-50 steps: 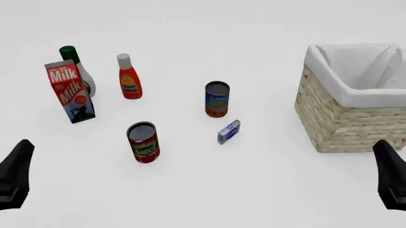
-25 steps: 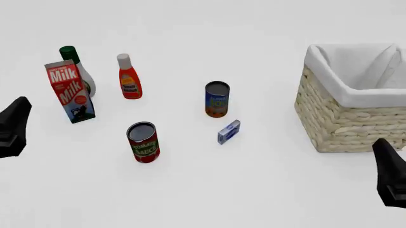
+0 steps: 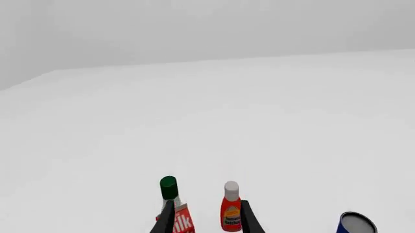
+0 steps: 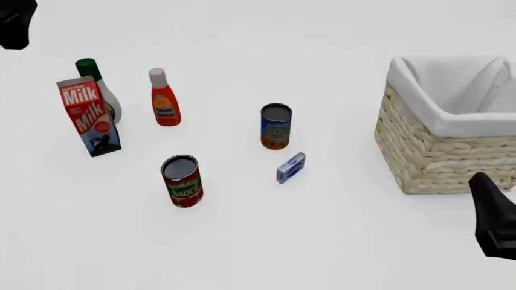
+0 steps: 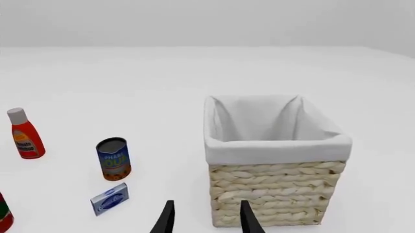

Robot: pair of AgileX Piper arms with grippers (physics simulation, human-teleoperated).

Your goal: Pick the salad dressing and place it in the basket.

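Salad dressing (image 4: 98,84) mostly hidden in the front view: only the dark green cap and a sliver of white body showing behind the milk carton (image 4: 89,116), apparently touching or just behind it. Standing upright at the far left of the table (image 4: 241,241), with the red-orange ketchup bottle (image 4: 164,98) near it on the right. Label not readable. Same story in the left wrist view, green cap (image 3: 168,187) poking up above the carton's red top (image 3: 183,221), rest cut off at the frame edge.

Left gripper (image 4: 16,24) cropped to a dark shape in the top left corner of the front view, up and away from the dressing, not touching it. Fingertips (image 3: 166,219) seen apart in the wrist view, nothing between them, carton and ketchup bottle framed in the gap farther off.

Right gripper (image 4: 493,220) cut off at the lower right edge, just in front of the basket (image 4: 439,154). Fingers (image 5: 166,218) spread and empty in its own view. Basket at the right, well apart from the dressing, white lining folded over the rim, inside only partly visible.

Between them: blue can (image 4: 276,125), red can (image 4: 182,180), small blue box (image 4: 290,167).
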